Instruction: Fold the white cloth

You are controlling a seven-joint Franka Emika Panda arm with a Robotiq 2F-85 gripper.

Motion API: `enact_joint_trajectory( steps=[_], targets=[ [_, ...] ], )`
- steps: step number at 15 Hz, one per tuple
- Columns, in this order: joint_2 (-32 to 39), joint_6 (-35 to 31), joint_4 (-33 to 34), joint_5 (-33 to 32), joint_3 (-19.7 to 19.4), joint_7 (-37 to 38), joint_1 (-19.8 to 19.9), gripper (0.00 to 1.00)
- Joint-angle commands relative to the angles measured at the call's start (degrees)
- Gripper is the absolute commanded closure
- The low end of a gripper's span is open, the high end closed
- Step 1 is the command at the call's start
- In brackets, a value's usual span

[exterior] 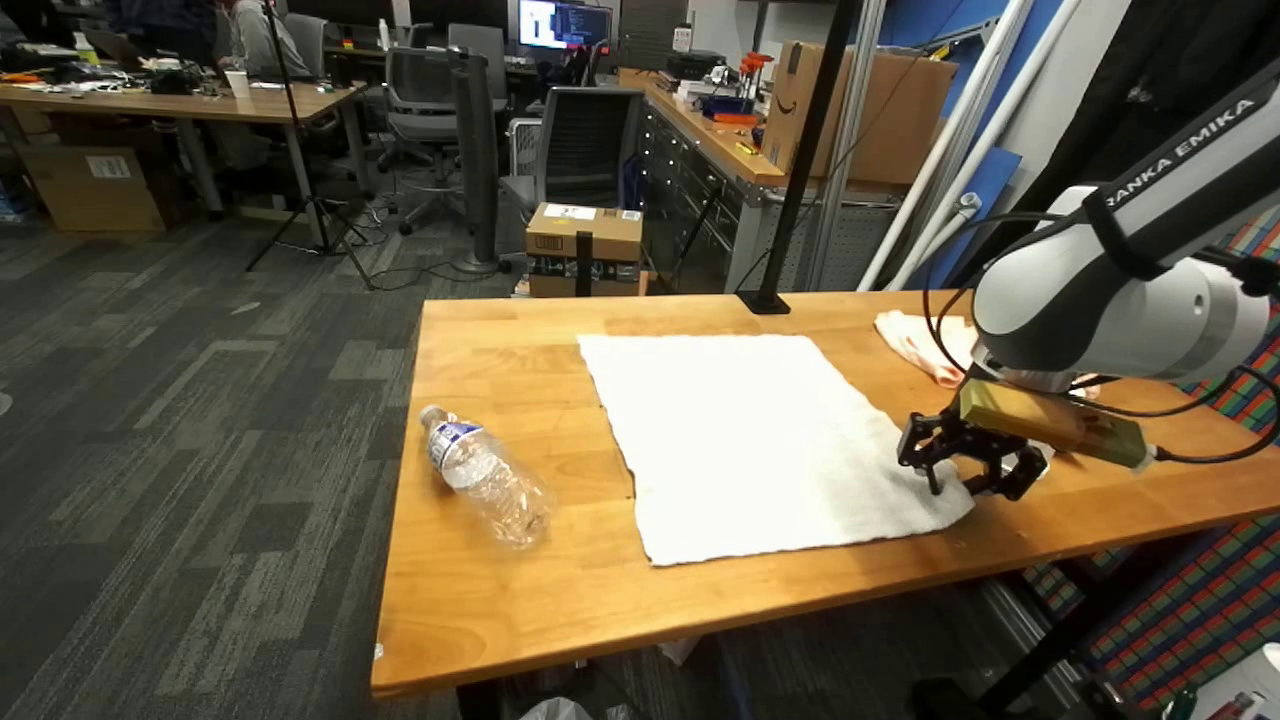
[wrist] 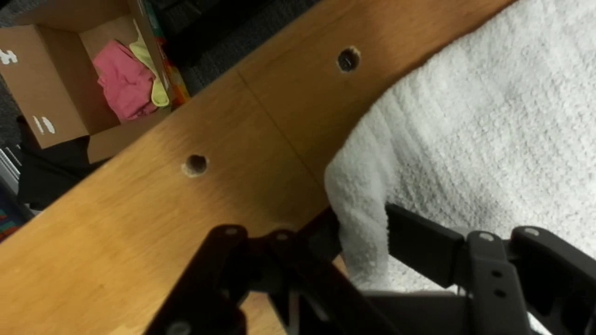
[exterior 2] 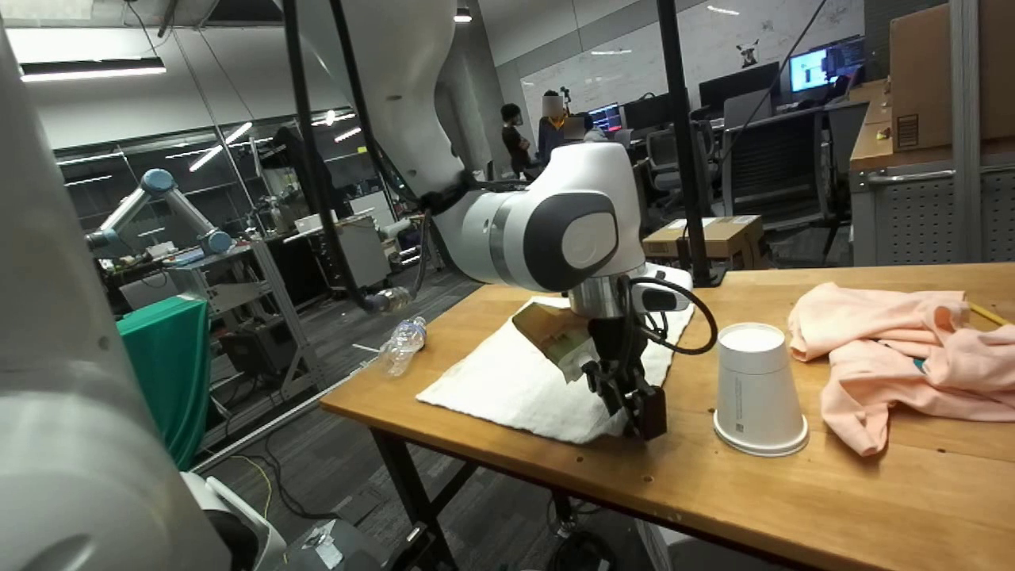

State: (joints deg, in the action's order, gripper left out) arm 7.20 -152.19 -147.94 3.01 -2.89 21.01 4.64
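One edge of the cloth (exterior: 750,450) sat pinched in your claw (wrist: 363,237), the rest spread out beside it; the bottle (exterior: 490,482) lay well apart from your claw, beyond the cloth.

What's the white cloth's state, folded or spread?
Spread: in both exterior views the white cloth lies largely flat on the table; the wrist view shows one edge bunched in the gripper.

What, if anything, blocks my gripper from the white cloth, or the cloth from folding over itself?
Nothing visible: in the wrist view the white cloth stands bunched between the fingers of the gripper. In an exterior view, nothing else shows on the cloth; the plastic bottle lies beside it, apart.
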Motion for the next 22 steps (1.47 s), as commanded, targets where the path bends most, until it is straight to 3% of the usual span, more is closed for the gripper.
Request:
enact_joint_trajectory(
  steps=[1,3,7,12,14,17,22],
  targets=[
    [-0.26,2.69,0.78,-5.52,-2.27,5.74,-2.22,0.96],
    [-1.16,5.8,1.49,-9.76,-3.36,8.84,-2.53,0.99],
    [-2.06,18.31,7.62,-18.04,-3.17,13.77,-4.16,0.92],
    [3.68,38.57,25.18,-21.02,1.63,11.89,-8.28,0.95],
    [7.32,42.87,32.15,-21.41,3.32,11.04,-10.06,0.94],
    [13.47,44.62,41.98,-20.41,5.05,10.55,-12.81,0.94],
    [23.49,39.61,57.94,-15.67,5.11,13.65,-15.93,0.98]
  ],
)
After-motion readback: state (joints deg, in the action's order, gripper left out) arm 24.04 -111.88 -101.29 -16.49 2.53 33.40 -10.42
